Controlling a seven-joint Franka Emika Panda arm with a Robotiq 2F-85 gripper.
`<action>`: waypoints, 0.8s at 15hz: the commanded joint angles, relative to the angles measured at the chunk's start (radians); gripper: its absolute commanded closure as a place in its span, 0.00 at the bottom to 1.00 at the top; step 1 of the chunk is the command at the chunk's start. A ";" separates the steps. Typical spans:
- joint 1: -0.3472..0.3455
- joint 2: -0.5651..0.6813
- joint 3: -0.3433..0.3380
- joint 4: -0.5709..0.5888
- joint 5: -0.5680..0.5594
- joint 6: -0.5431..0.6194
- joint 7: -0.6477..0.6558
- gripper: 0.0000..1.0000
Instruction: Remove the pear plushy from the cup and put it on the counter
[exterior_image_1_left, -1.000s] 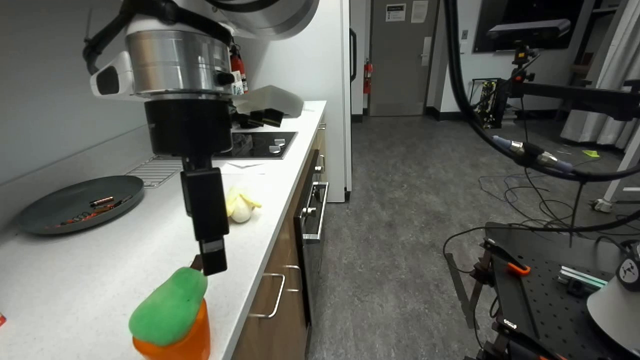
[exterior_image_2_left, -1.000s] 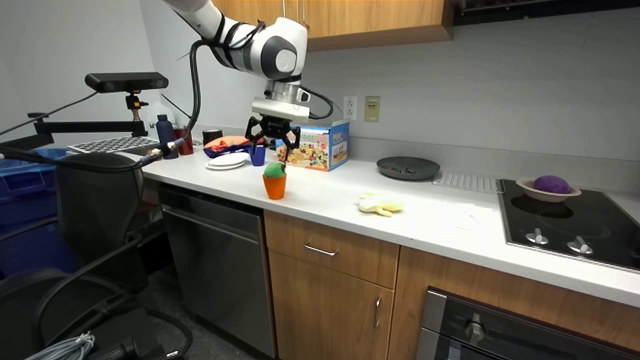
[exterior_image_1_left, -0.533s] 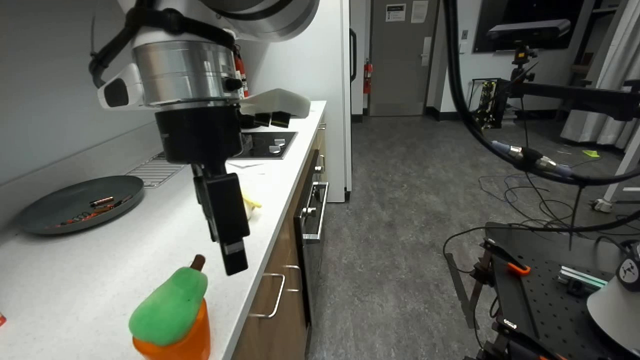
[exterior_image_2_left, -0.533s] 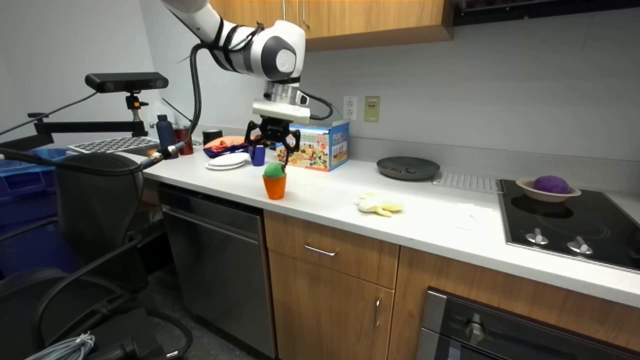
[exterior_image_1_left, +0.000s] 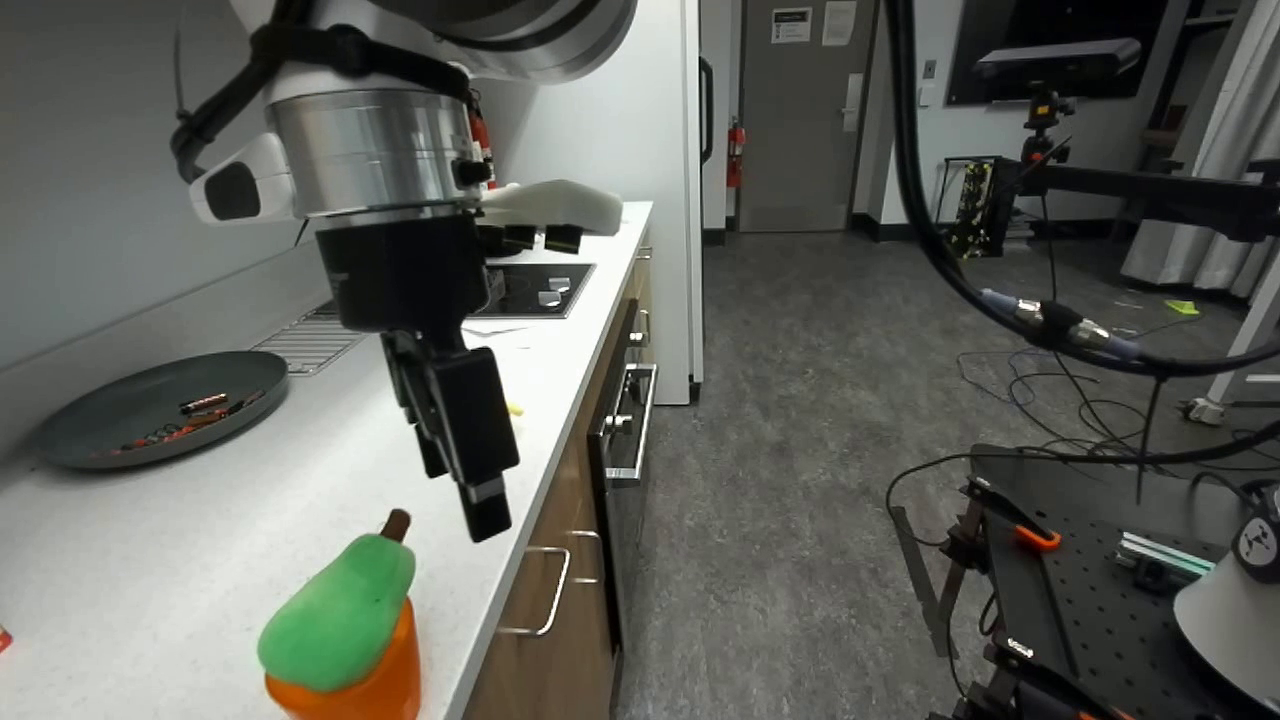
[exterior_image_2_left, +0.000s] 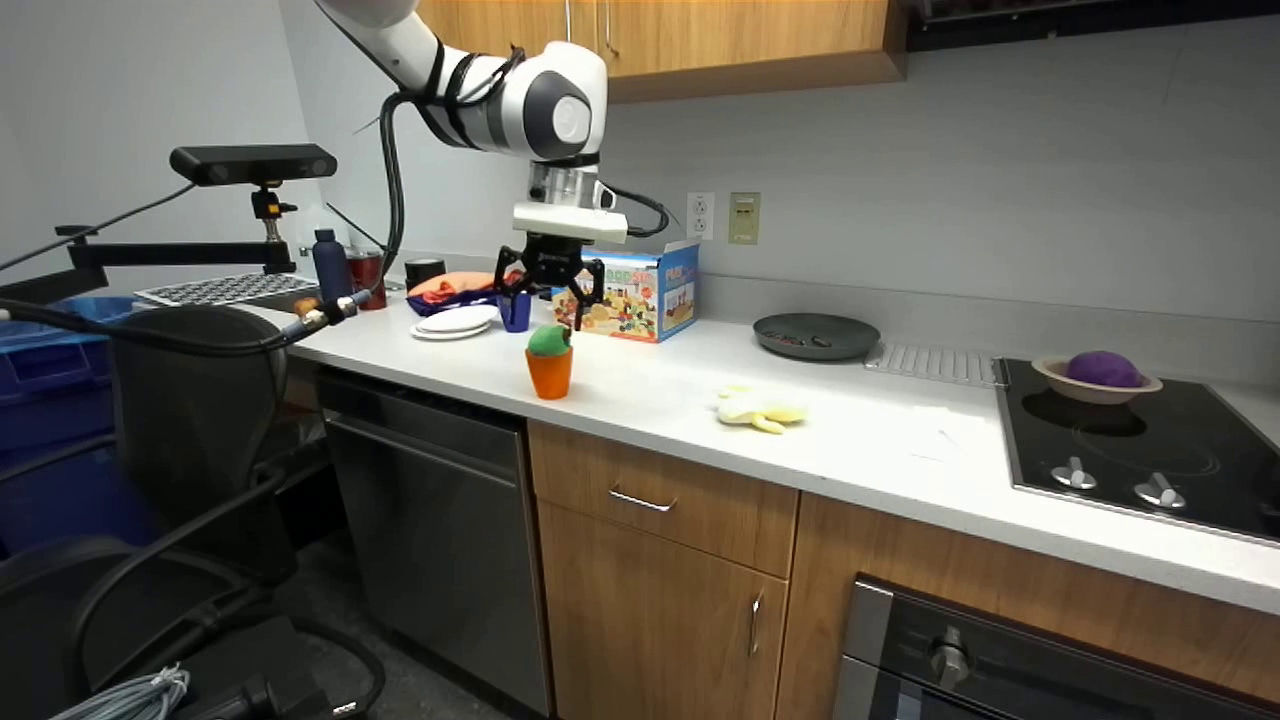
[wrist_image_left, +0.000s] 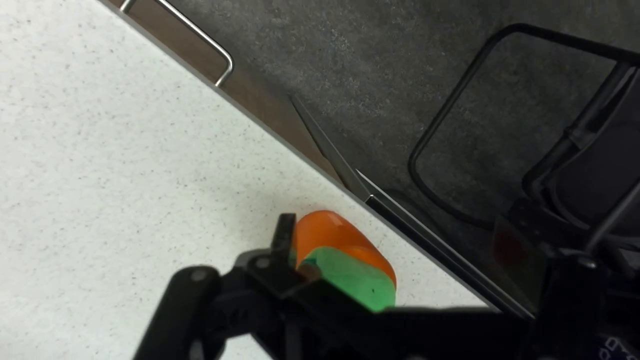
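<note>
The green pear plushy (exterior_image_1_left: 340, 610) sits tilted in the orange cup (exterior_image_1_left: 395, 670), its brown stem up and out past the rim. The cup stands near the front edge of the white counter (exterior_image_1_left: 180, 560). Pear (exterior_image_2_left: 548, 340), cup (exterior_image_2_left: 550, 375) and counter (exterior_image_2_left: 650, 400) also show in an exterior view. My gripper (exterior_image_2_left: 543, 312) is open and empty above the pear, fingers spread; it also shows in an exterior view (exterior_image_1_left: 462, 492), toward the counter edge from the stem. In the wrist view, dark gripper parts hide part of the pear (wrist_image_left: 357, 280) and one finger overlaps the cup (wrist_image_left: 325, 227).
A pale yellowish lump (exterior_image_2_left: 760, 408) lies on the counter to the cup's right. A dark round plate (exterior_image_2_left: 815, 325) holding small items and a wire rack (exterior_image_2_left: 935, 364) are further back. A food-set box (exterior_image_2_left: 625, 295), white plates (exterior_image_2_left: 455, 320) and a blue cup (exterior_image_2_left: 515, 312) stand behind.
My gripper has moved toward the counter's front edge, away from the stem, which it partly hid before. Its tilt has changed slightly. The pear and cup have not moved.
</note>
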 joint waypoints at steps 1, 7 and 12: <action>0.003 0.012 0.015 0.028 -0.007 -0.018 -0.010 0.00; 0.004 0.012 0.022 0.030 -0.012 -0.023 -0.006 0.26; 0.005 0.012 0.022 0.029 -0.014 -0.019 -0.005 0.65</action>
